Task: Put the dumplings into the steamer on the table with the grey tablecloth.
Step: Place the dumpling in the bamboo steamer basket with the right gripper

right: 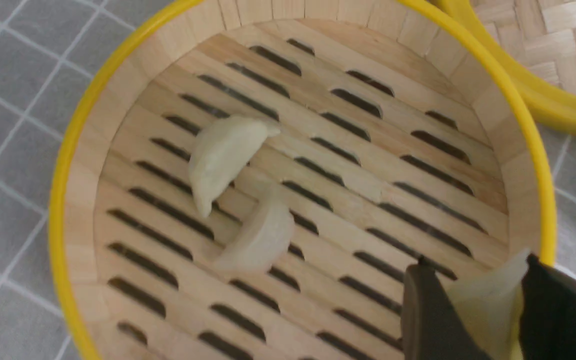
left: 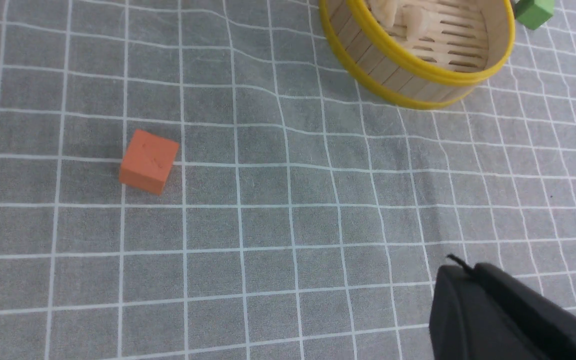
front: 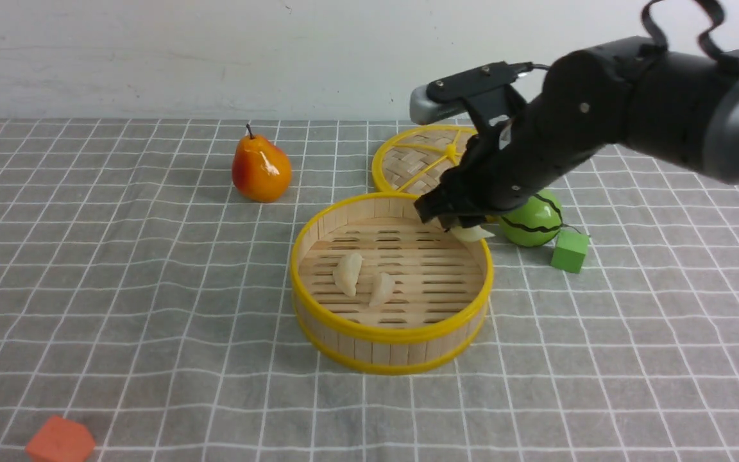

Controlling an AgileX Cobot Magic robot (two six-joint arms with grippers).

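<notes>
The steamer [front: 389, 333] stands mid-table on the grey tablecloth [front: 119, 289], with two cream dumplings [front: 348, 273] [front: 381, 289] lying on its slatted floor. My right gripper [front: 466, 228] hangs over the steamer's far right rim, shut on a third dumpling [front: 473, 233]. In the right wrist view that dumpling [right: 488, 305] sits pinched between the two dark fingers of the gripper [right: 477, 267], just inside the yellow rim [right: 68, 165]; the other two [right: 220, 160] [right: 260, 235] lie below. My left gripper [left: 468, 270] is shut and empty above bare cloth, away from the steamer [left: 418, 75].
A woven yellow-rimmed lid [front: 421, 157] lies behind the steamer. A red-yellow pear [front: 261, 168] stands far left of it. A green striped ball [front: 532, 221] and a green cube [front: 569, 251] sit right of the steamer. An orange cube [front: 60, 441] [left: 148, 161] lies near the front left.
</notes>
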